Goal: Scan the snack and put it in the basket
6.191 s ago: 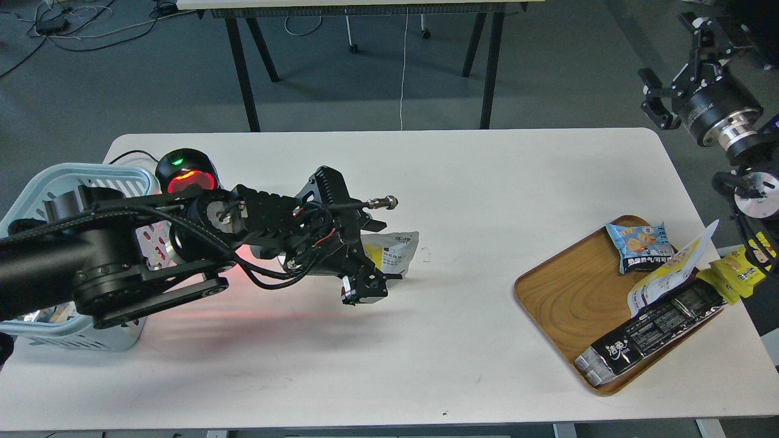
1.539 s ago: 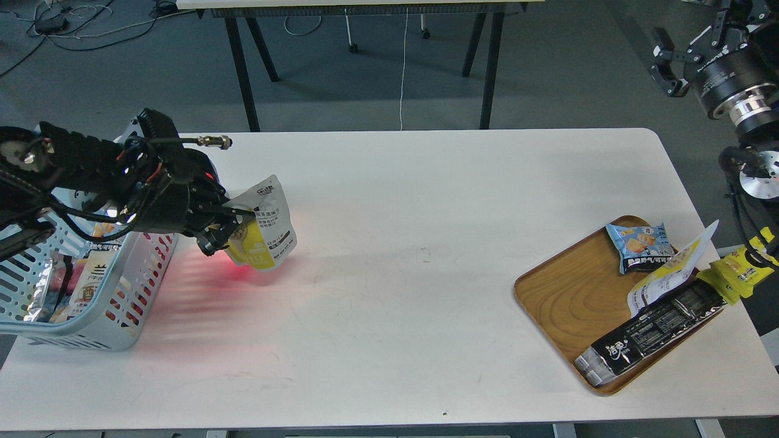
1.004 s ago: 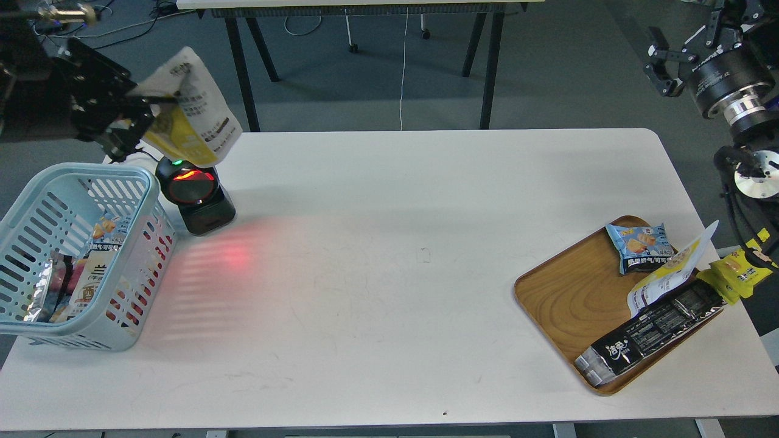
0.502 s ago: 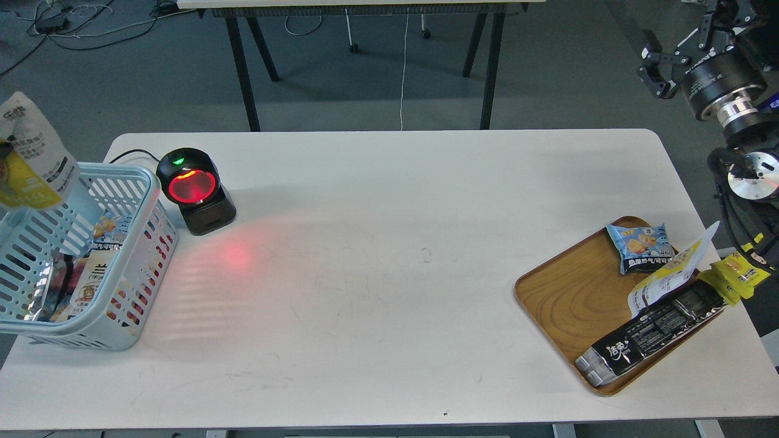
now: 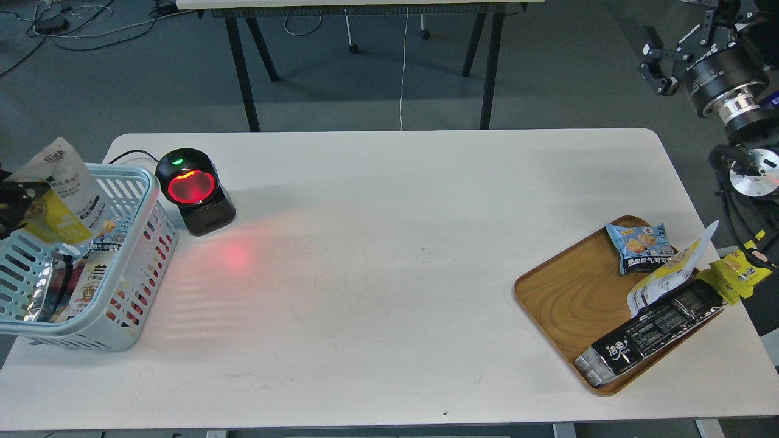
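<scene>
Placing step: your left gripper (image 5: pixel 7 204) jaws grasp the snack (image 5: pixel 58 201) over the basket (image 5: pixel 131 176) at 9 o'clock; release next

Right gripper (image 5: pixel 660 58): black metal fingers, open linkage frame. Behind claw: black cylindrical wrist, polished silver ring, silver disc joint, black cables below.

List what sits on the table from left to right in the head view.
basket → scanner → wooden tray → blue packet → yellow packet. The snack overlaps the basket, so it is left out.
</scene>
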Motion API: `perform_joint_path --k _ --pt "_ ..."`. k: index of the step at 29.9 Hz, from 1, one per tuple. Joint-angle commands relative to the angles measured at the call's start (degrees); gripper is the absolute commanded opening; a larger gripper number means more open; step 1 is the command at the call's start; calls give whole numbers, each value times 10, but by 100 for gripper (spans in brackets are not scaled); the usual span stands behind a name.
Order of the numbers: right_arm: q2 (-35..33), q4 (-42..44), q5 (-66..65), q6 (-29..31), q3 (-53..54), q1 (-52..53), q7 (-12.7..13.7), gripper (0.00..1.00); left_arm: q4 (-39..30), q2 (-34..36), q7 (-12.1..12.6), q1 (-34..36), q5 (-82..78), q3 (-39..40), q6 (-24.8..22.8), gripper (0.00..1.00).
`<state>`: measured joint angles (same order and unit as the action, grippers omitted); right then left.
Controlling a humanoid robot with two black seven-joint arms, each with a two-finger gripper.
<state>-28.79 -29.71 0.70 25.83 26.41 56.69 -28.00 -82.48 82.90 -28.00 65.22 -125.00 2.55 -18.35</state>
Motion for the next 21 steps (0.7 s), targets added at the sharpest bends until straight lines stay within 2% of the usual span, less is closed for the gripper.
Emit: perform_joint_path --k 1,6,9,12,13,16,21 --pt "-1 0 0 3 0 0 0 99 0 -15 0 -2 0 -8 2 9" --pt "-2 0 0 3 0 1 0 99 1 -27 0 -6 0 -9 45 26" --pt "-4 0 0 3 0 1 0 99 8 -27 0 -5 43 -2 62 48" --pt "-7 0 0 4 0 1 0 99 32 -32 0 -3 178 17 67 81" --pt "-7 0 0 5 0 1 0 99 45 -41 0 -4 233 31 64 89" --pt "-8 2 0 2 1 3 0 99 95 -86 0 -2 377 76 56 95" --pt "-14 4 0 -1 63 4 0 99 168 -164 0 0 591 144 25 95"
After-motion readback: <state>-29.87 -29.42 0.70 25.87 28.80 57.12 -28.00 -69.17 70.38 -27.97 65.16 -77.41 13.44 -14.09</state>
